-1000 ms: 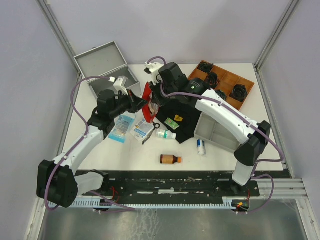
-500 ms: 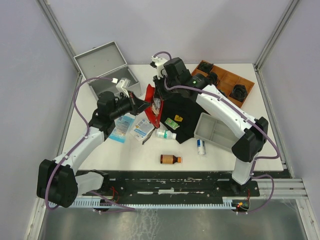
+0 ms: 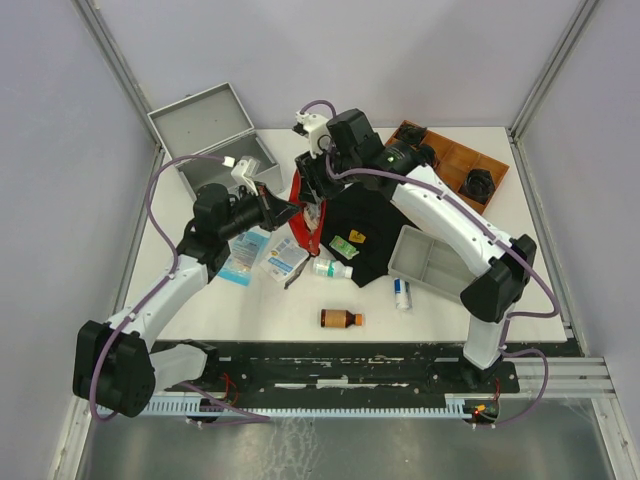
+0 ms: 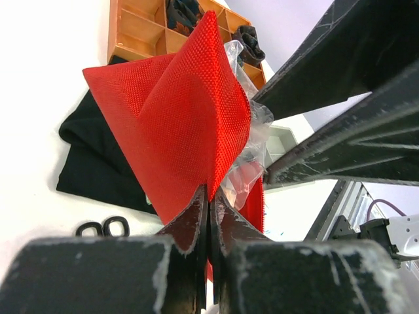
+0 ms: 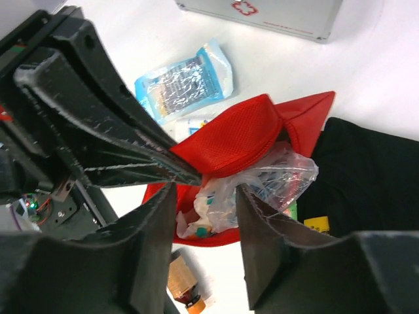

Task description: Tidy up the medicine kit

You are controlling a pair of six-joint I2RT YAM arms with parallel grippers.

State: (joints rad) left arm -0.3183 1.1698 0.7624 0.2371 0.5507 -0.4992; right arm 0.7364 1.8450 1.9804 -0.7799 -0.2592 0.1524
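My left tool (image 4: pixel 209 194) pinches the red pouch (image 4: pixel 177 118) by its edge. My right tool (image 5: pixel 206 196) stands spread around a clear bag (image 5: pixel 265 178) poking from that pouch. The open medicine kit (image 3: pixel 205 118) sits beyond the pouch, leftward.

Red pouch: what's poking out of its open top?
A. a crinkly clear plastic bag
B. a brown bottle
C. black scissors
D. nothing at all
A: in the right wrist view a crinkly clear plastic bag bulges out of the red pouch, while the brown bottle and the scissors lie outside it.
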